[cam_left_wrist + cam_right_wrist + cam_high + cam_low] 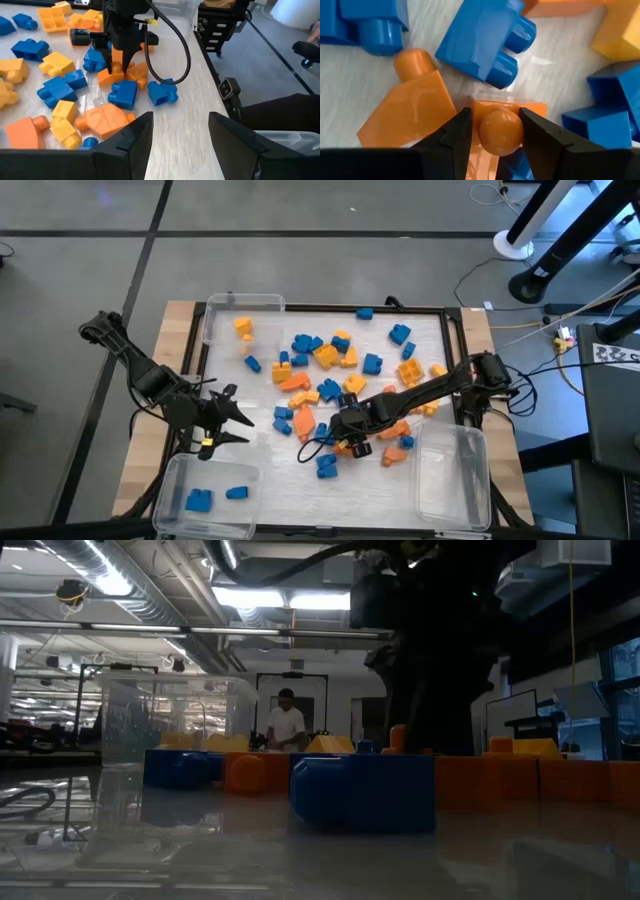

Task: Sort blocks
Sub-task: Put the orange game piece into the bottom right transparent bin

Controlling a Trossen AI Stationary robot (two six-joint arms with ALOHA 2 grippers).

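The right gripper (492, 132) is down in the heap of small glossy plastic studded bricks (330, 365) on the pale table (265, 450), its dark fingers set on either side of the round stud of an orange brick (501, 131), seemingly closed on it. That smooth, rounded stud offers little purchase, so the brick could slip or twist out on lifting; the slope-faced orange wedge brick (410, 112) and the blue two-stud brick (482, 42) lie close enough to be dragged along. The left gripper (222, 425) waits with fingers spread near the clear plastic bin (170, 480) holding two blue bricks.
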